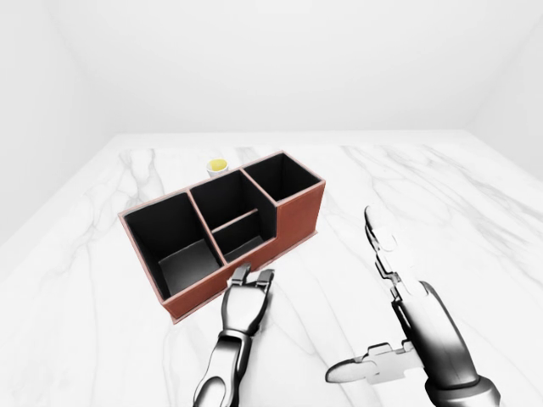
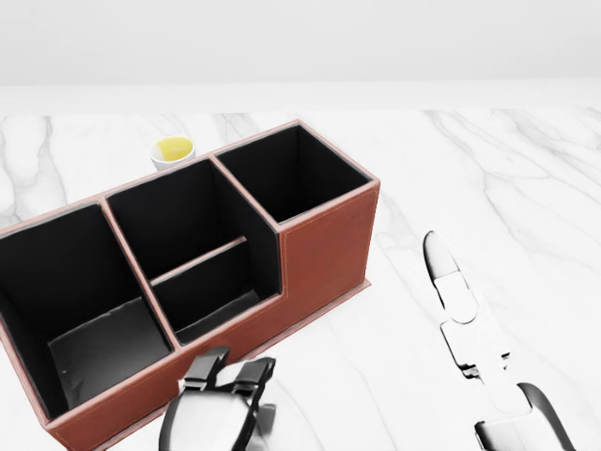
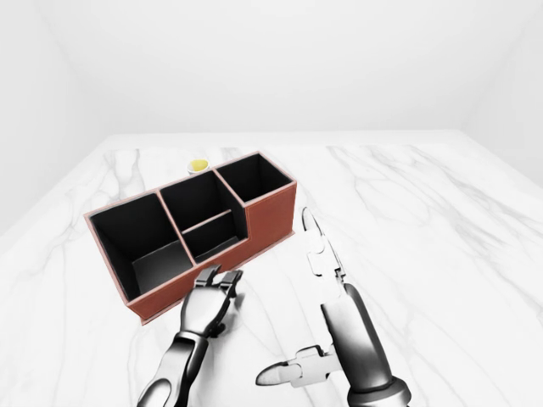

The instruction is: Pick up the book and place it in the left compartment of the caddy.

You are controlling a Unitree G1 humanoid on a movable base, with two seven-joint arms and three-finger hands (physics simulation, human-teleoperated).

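Observation:
The red-brown caddy [image 1: 293, 222] stands on the marble table, its three black compartments in a row. The left compartment is empty; it also shows in the head view [image 2: 101, 349]. My left hand [image 1: 252, 278] is just below the caddy's near wall, by the divider between the left and middle compartments. Its fingers are extended and hold nothing. My right hand [image 1: 386, 284] is to the right of the caddy, apart from it. Its fingers are spread open and it is empty.
A small white cup with yellow contents [image 1: 217, 166] stands on the table just beyond the caddy's middle compartment. The white marble table [image 1: 441, 203] stretches to the right of the caddy. White walls close the scene.

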